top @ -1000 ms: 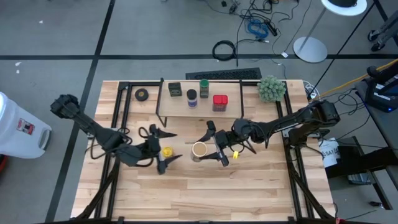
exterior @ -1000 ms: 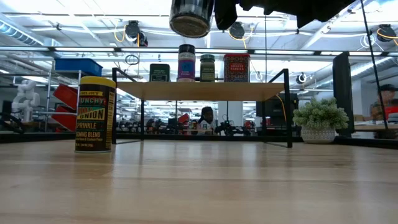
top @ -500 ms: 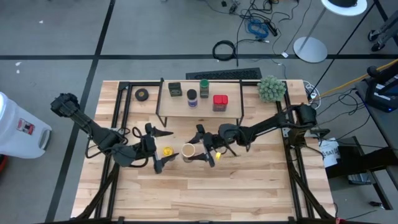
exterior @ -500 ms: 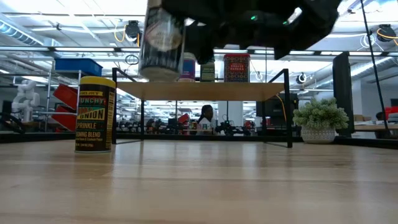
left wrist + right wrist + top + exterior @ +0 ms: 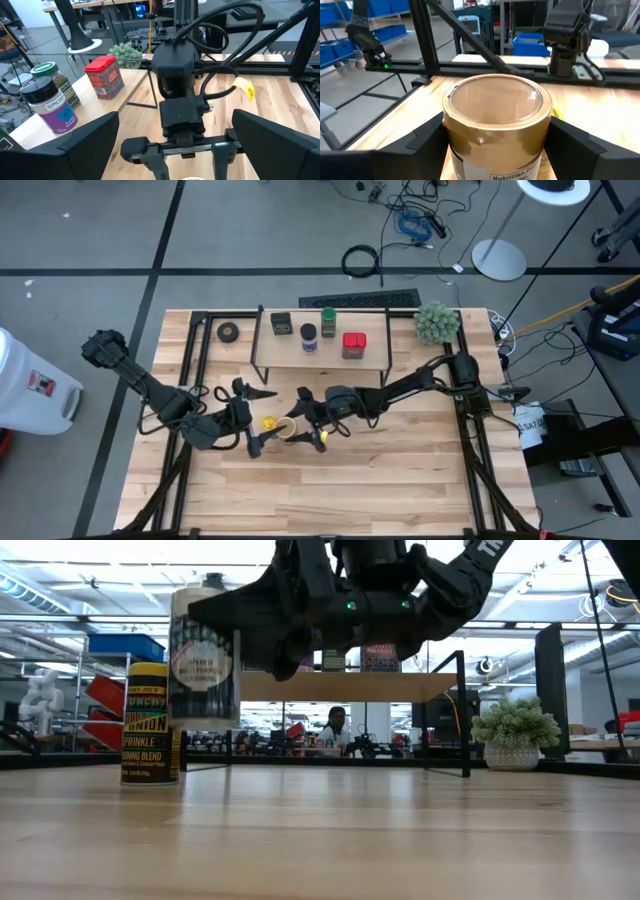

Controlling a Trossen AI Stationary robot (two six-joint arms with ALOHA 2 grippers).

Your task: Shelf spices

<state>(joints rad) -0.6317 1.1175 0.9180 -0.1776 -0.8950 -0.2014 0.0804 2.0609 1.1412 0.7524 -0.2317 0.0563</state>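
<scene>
the right pincer is clamped on the tan-lidded jar, holding it upright and clear of the bench, one finger on each side of the body just under the lid. the yellow-lidded jar stands on the bench just beside the carried jar, between it and the left pincer, whose fingers are spread wide around nothing. the shelf lies beyond both pincers, and on its board stand the dark boxy tin, the black-lidded jar, the green-lidded jar and the red square tin.

handling, as a judgement: the tan-lidded jar looks like a small stiff round container with a smooth paper label and a flat plastic lid, probably light. the round wall may twist or slide between flat fingers, so a grip across the widest part of the body, below the lid rim, seems safest; the lid alone could come loose. if it is glass, a knock against the shelf edge or the neighbouring jar could chip it.

writing: the yellow-lidded jar reads "crunchy", "onion", "sprinkle" and "blend" in the low view. the held jar shows "nutrition facts" in the right wrist view; the round label on its side is too blurred to read. the black-lidded jar carries "spices" in the left wrist view.
</scene>
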